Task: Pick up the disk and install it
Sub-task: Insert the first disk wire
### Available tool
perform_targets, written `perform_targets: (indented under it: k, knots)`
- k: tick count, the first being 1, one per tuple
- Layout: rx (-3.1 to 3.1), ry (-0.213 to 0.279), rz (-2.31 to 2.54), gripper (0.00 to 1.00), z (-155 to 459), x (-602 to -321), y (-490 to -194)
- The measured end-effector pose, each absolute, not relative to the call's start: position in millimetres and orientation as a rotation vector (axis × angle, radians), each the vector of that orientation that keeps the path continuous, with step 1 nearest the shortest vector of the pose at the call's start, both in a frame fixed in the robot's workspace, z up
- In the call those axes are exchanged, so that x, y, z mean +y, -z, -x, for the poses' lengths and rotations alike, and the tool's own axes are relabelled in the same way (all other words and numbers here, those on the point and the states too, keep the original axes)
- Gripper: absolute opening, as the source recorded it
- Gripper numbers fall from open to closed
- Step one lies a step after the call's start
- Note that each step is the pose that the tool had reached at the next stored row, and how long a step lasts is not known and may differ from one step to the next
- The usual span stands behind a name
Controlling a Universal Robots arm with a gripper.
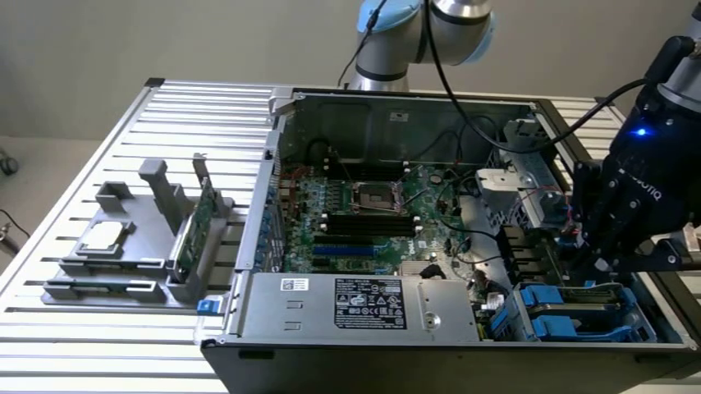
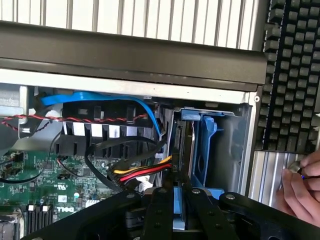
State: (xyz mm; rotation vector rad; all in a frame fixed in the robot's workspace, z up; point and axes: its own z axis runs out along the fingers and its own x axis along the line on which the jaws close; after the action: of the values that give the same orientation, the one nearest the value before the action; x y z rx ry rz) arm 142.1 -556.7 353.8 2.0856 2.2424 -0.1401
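Wrist view: my gripper (image 2: 180, 212) sits at the top of the computer case (image 2: 150, 55), fingers (image 2: 159, 210) drawn in and pinching the disk (image 2: 184, 150) by its blue carrier from both sides. The disk stands on edge in the case's corner bay, just beside the red, yellow and black power leads (image 2: 142, 174). Exterior view: gripper (image 1: 597, 263) over that same corner of the case. A person's hand (image 2: 300, 192) rests outside the case, by a keyboard (image 2: 290, 75).

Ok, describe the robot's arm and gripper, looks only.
The arm is silver-grey tubing with a light-blue joint cap; a black cable trails from it. The gripper is black, with white lettering, a glowing blue light and bolted link fingers.
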Motion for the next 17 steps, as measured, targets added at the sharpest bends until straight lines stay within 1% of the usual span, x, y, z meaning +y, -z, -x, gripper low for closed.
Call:
perform_targets:
  k: [6, 17]
  knots:
    - [2.242, 0.184, -2.083, 0.16, -150.2, -552.3, -352.9]
    - [2.197, 0.22, -2.152, 0.16, -155.7, -551.5, -347.8]
